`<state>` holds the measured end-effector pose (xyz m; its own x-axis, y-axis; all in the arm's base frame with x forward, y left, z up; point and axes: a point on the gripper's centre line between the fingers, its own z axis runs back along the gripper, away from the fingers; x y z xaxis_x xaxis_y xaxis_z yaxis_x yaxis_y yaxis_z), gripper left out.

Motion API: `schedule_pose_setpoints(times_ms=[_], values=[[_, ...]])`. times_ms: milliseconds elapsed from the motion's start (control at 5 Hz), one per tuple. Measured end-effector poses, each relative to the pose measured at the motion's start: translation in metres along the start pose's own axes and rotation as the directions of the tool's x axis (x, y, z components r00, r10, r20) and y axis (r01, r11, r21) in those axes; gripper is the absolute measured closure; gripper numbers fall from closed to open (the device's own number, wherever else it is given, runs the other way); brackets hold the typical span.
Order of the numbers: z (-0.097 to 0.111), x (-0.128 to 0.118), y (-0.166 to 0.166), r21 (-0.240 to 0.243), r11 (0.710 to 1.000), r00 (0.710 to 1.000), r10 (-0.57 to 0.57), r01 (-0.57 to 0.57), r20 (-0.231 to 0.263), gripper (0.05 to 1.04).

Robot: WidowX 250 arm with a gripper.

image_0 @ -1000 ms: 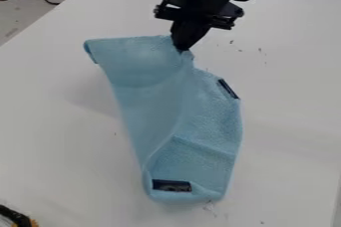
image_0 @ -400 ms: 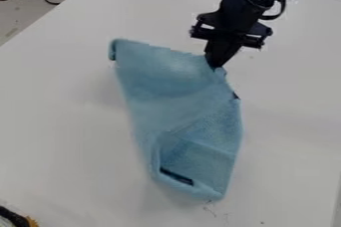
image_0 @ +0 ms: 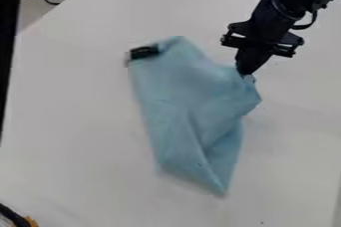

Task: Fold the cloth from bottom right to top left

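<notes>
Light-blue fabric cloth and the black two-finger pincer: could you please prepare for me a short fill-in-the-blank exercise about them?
The smooth tabletop under the light-blue fabric cloth is coloured ____.
In the picture, the black two-finger pincer grips the cloth's upper ____ side.
A black rectangular patch shows at the cloth's upper ____ corner.

Missing words: white; right; left.

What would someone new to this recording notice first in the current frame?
The light blue cloth draws the eye first, spread rumpled across the middle of the white table and narrowing to a point at the bottom. Next comes the black gripper at the cloth's upper right edge, its jaws meeting the fabric. A dark patch also stands out at the cloth's upper left corner.
</notes>
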<state>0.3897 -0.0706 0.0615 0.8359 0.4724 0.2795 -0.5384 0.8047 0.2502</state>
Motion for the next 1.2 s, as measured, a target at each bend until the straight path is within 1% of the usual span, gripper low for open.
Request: schedule_pose_setpoints(times_ms=[200, 400, 600, 800, 1000, 1200], values=[[-0.001, -0.001, -0.002, -0.008, 1.000, 1.000, 0.010, -0.010, -0.003, 1.004], [-0.009, -0.008, -0.004, -0.027, 0.998, 0.998, 0.065, -0.065, -0.020, 0.849], [-0.015, -0.015, -0.004, -0.031, 0.994, 0.994, 0.099, -0.100, -0.047, 0.588], [-0.018, -0.015, -0.004, -0.044, 0.992, 0.992, 0.116, -0.118, -0.045, 0.282], [-0.019, -0.014, -0.004, -0.045, 0.991, 0.991, 0.126, -0.128, -0.045, 0.081], [-0.019, -0.018, -0.005, -0.076, 0.988, 0.990, 0.133, -0.136, -0.046, 0.079]])
